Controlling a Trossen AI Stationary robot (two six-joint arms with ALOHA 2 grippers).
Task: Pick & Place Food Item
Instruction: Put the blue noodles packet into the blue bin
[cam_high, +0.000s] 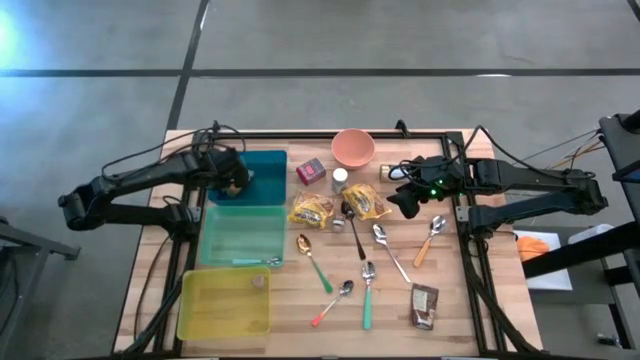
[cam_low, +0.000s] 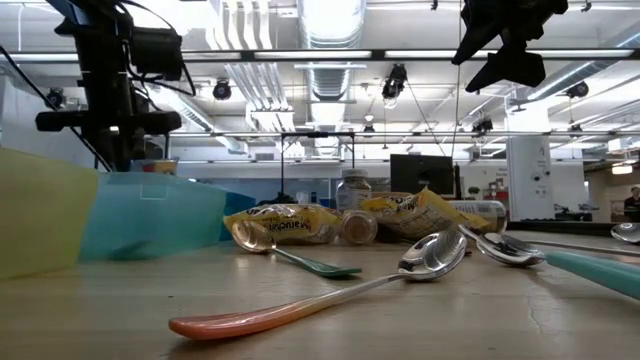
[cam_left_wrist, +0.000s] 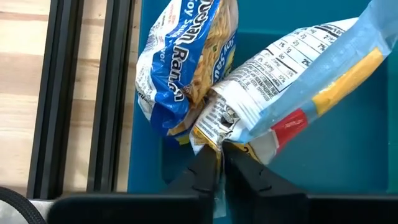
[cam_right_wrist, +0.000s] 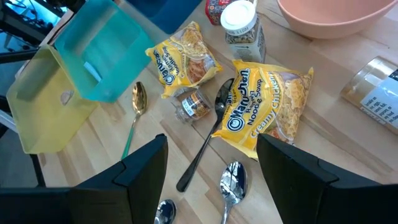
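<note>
Inside the dark teal bin (cam_high: 262, 170) at the table's far left lies a blue ramen packet (cam_left_wrist: 180, 62). Beside it is a second packet (cam_left_wrist: 298, 81), light blue and yellow with a nutrition label. My left gripper (cam_left_wrist: 221, 171) reaches down into that bin (cam_left_wrist: 348, 155) and is shut on the second packet. My right gripper (cam_high: 405, 203) hovers open above the table's right half, just right of a yellow noodle-soup packet (cam_right_wrist: 267, 106), with nothing between its fingers (cam_right_wrist: 146, 168). My left gripper pinches the labelled packet's crimped end seam (cam_left_wrist: 217, 144) between its two fingertips. The fingers slant steeply down from above into the bin. The rest of the packet stretches away from the fingers over the bin floor, next to the blue packet; whether it rests there I cannot tell.
A light teal bin (cam_high: 243, 235) and a yellow bin (cam_high: 225, 303) stand nearer on the left. Mid-table lie another yellow noodle packet (cam_high: 312, 210), a small jar (cam_high: 340, 178), a red box (cam_high: 310, 172), a pink bowl (cam_high: 352, 147), several spoons (cam_high: 368, 290) and a brown bar (cam_high: 424, 305).
</note>
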